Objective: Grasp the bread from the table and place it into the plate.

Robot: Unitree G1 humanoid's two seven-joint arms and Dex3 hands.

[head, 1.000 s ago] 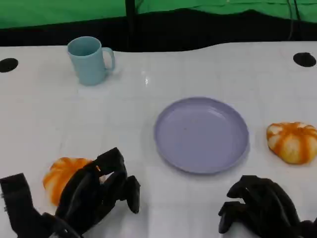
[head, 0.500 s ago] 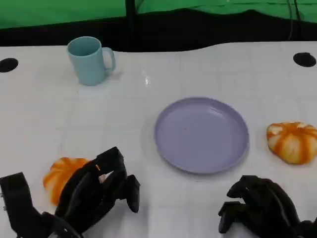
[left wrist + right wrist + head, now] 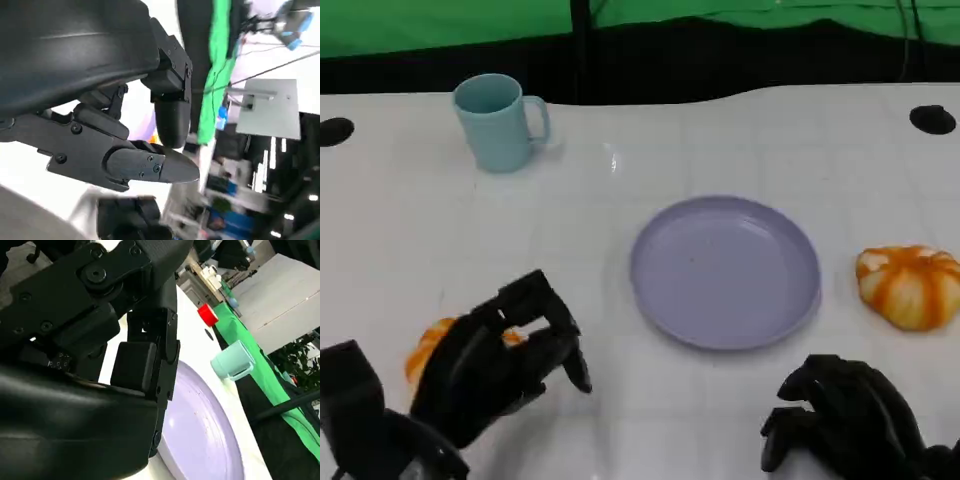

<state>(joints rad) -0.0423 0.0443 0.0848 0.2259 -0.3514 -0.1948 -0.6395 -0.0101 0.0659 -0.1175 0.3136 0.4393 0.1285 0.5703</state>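
Our left hand (image 3: 490,365) now covers most of the near-left bread (image 3: 423,350), fingers curled over it; we cannot tell if they grip. Right hand (image 3: 840,415), fingers curled in, unchanged. Plate (image 3: 725,270) beyond, bare.

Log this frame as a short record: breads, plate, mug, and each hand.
bread near left hand: on the table, partly hidden behind the fingers
other bread: on the table, right of the plate
plate: purple, nothing on it
mug: light blue, upright, far left
left hand: over the bread, grip unclear
right hand: fingers curled, holding nothing
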